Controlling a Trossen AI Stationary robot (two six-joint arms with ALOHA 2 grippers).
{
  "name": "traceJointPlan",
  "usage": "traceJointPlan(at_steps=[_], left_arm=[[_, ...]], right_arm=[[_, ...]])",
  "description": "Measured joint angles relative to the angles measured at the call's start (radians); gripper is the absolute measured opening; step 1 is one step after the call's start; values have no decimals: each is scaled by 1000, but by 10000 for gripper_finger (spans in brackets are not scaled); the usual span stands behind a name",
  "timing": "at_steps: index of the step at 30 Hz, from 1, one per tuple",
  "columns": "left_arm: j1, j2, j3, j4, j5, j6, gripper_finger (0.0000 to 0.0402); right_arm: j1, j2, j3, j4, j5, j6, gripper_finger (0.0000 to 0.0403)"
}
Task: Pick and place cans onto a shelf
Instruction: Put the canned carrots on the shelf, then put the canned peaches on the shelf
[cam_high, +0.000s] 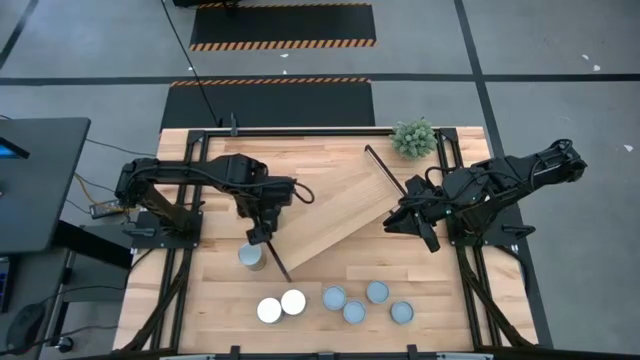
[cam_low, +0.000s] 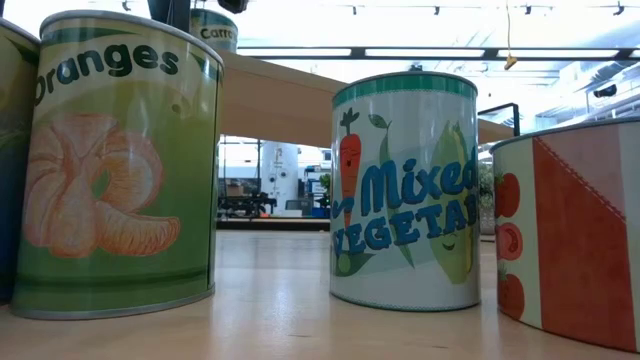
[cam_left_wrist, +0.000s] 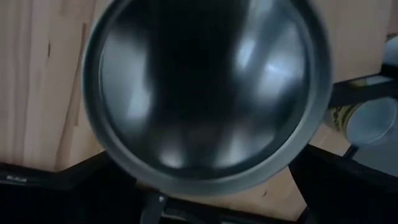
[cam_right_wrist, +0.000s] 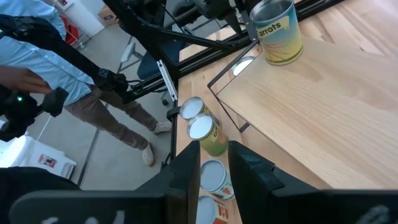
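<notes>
Left end effector (cam_high: 262, 228) released, fingers spread wide above the carrots can (cam_right_wrist: 278, 32) standing at the shelf's (cam_high: 330, 212) end. Right end effector (cam_high: 412, 218) nearly clenched, grasping nothing, over the shelf's far end. Readable labels: "Oranges" can (cam_low: 120, 165), "Mixed Vegeta…" can (cam_low: 405, 190). Most remaining cans grouped on the surface (cam_high: 440, 290) near its front edge.

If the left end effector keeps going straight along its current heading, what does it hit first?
The left end effector points down at a can that fills its wrist view, its dark metal top framed by the open fingers. It would likely meet that top first, though the depth is unclear.
</notes>
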Motion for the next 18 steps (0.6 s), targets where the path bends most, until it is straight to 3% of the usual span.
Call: traceJointPlan(at_steps=[10,18], left_arm=[[0,-4,86,-6,3,-31,396],[-76,-142,77,-8,-22,-189,390]], right_arm=[[0,0,0,0,2,-15,90],[10,0,0,0,5,-2,90]])
